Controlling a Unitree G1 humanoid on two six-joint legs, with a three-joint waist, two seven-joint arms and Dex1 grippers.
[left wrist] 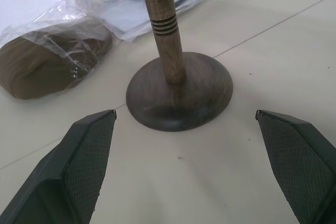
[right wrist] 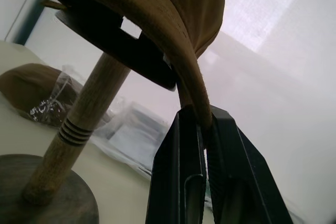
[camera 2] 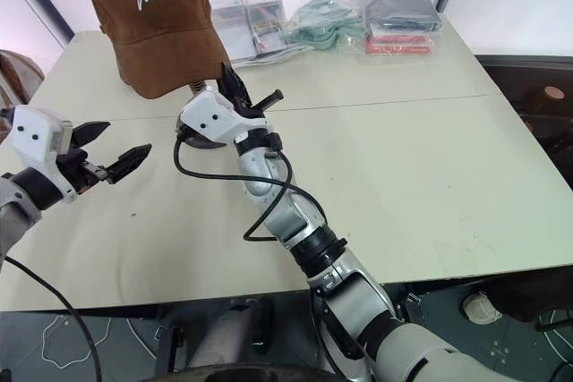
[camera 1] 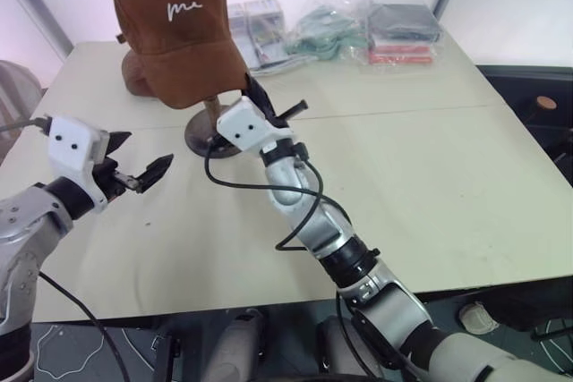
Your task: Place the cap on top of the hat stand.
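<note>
Over the hat stand [left wrist: 176,85], the cap [camera 1: 175,29], brim in right gripper [right wrist: 202,129]

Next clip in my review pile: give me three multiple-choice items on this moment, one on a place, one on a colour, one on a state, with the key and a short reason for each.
1. Where is the cap?
A. flat on the table
B. over the top of the hat stand
C. in a clear bag

2. What colour is the writing on the cap's front?
A. white
B. red
C. black

3. How do the jaws of the left gripper stand?
A. shut on the cap
B. shut on nothing
C. open, holding nothing

Key:
1 B: the cap sits up over the stand's stem and base, with the right gripper clamped on its brim.
2 A: the small cursive stitching is white on brown.
3 C: the two black fingers are spread wide, with bare table between them.
</note>
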